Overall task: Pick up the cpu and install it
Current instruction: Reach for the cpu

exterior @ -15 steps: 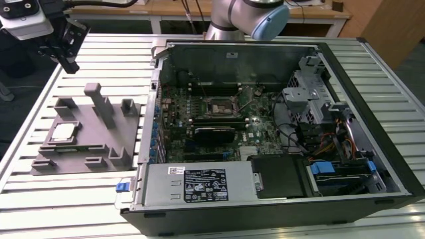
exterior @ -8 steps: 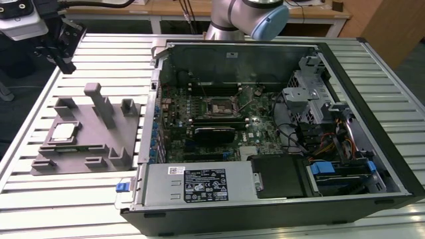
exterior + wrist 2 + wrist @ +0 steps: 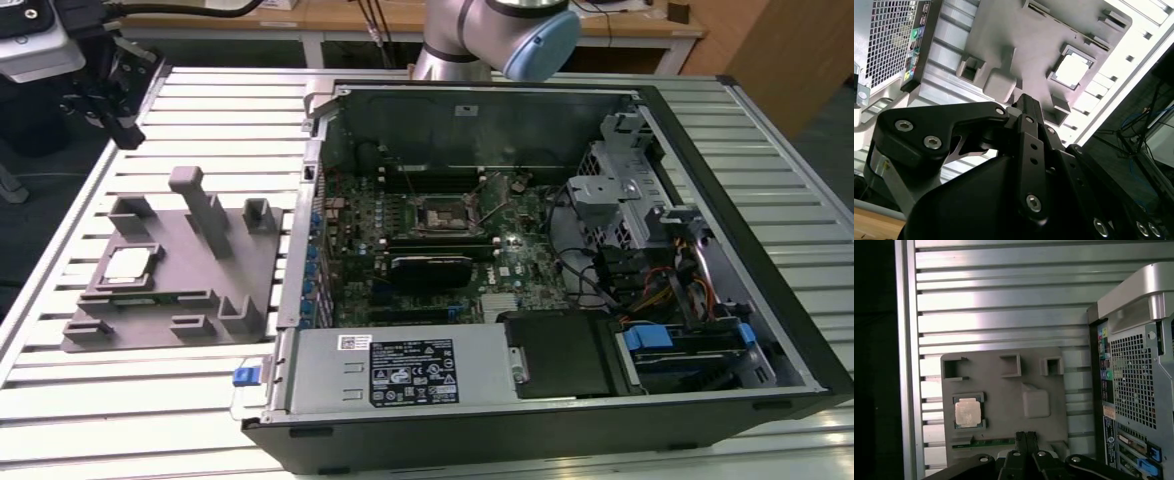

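cpu [image 3: 130, 265]: lies flat with its silvery top up, seated in a square recess of the grey holder [image 3: 174, 300]; also seen in both wrist views [image 3: 1070, 70] [image 3: 967, 412].
cpu's place: in the exterior view, outside the computer case [image 3: 747, 200], at about nine o'clock from it and well apart from the socket [image 3: 445, 215].
claw [image 3: 1025, 435]: fingers pressed together with nothing between them, seen in both wrist views [image 3: 1024, 100]; raised off the holder, apart from the cpu and touching nothing.
memory stick [image 3: 986, 441]: a long green strip in a slot of the holder, just beside the cpu's recess.
grey holder: a flat block with raised posts and pockets, resting on the desk [image 3: 134, 420].
socket: square and black-framed, near the middle of the motherboard [image 3: 514, 255], inside the case.
computer case: lies on its side with the panel off; the power supply [image 3: 400, 365] sits at six o'clock of the socket.
arm [image 3: 494, 35]: grey, with a blue joint cap, at twelve o'clock of the case in the exterior view.
desk: pale metal slats.
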`<state>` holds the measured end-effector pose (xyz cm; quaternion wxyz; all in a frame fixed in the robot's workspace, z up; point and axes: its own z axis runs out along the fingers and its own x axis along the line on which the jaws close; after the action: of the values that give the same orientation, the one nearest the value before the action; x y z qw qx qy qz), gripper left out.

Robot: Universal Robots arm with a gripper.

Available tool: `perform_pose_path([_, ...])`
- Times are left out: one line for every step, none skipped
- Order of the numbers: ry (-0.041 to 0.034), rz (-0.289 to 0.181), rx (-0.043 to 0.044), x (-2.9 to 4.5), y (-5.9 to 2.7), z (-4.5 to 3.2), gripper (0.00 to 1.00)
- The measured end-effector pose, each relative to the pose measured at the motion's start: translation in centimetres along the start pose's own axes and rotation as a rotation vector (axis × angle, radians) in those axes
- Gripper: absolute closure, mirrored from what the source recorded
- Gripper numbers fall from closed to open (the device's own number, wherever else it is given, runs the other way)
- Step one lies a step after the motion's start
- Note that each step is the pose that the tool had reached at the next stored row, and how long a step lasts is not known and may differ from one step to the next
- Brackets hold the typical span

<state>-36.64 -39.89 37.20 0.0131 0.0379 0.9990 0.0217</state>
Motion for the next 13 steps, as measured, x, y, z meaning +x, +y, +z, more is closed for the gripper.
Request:
perform_pose_path([0.0001,0.000,0.0000,0.09,-0.01,0.00,0.89])
perform_pose_path([0.0000,0.000,0.0000,0.19,-0.02,0.01,0.89])
perform_pose_path([0.0000,0.000,0.0000,0.31,-0.03,0.02,0.89])
perform_pose_path([0.0000,0.000,0.0000,0.43,-0.04,0.03,0.89])
perform_pose_path([0.0001,0.000,0.0001,0.56,-0.04,0.03,0.89])
perform_pose_path([0.0001,0.000,0.0001,0.69,-0.05,0.04,0.89])
perform_pose_path([0.0001,0.000,0.0001,0.83,-0.06,0.04,0.89])
perform_pose_path([0.0001,0.000,0.0001,0.97,-0.07,0.05,0.89])
perform_pose_path([-0.0001,0.000,0.0000,1.10,-0.09,0.07,0.89])
perform_pose_path([-0.0001,0.000,0.0000,1.24,-0.10,0.08,0.89])
perform_pose_path([-0.0001,0.000,0.0000,1.41,-0.11,0.09,0.89])
perform_pose_path([0.0000,0.000,0.0000,1.61,-0.13,0.11,0.89])
perform_pose_path([0.0000,0.000,0.0000,1.83,-0.15,0.13,0.89])
